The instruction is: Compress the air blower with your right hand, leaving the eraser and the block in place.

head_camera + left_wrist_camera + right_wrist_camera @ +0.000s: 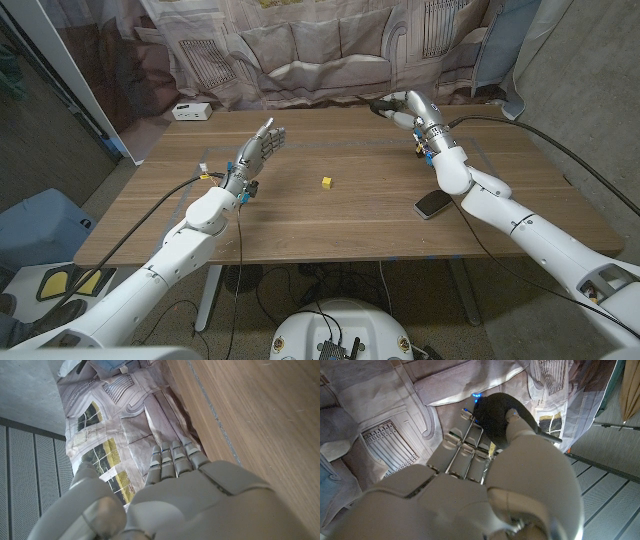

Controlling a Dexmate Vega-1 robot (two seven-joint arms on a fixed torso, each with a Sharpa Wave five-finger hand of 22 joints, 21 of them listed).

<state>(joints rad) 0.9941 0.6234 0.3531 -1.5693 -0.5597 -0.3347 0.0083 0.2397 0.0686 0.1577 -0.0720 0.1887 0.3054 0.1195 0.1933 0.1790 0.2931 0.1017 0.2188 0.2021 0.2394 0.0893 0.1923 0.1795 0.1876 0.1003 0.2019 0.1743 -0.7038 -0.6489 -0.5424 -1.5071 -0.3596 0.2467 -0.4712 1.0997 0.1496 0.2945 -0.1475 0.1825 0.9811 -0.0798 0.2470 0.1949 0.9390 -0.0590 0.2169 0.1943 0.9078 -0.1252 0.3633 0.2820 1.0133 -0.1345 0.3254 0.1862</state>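
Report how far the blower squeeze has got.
Done: the right hand has reached the black air blower at the table's far edge and wraps it. In hand: the squeeze; how far it is compressed is unclear. The yellow block and dark eraser lie untouched.

Two glossy white, rounded-shell arms; black cables looping along each forearm; silver-grey metal cuffs at the wrists, with small blue and yellow fittings; left hand point(258, 147) and right hand point(405, 108) in matte grey segmented plates; slim jointed fingers point(172, 460) with paler pads; dark seams between palm panels.
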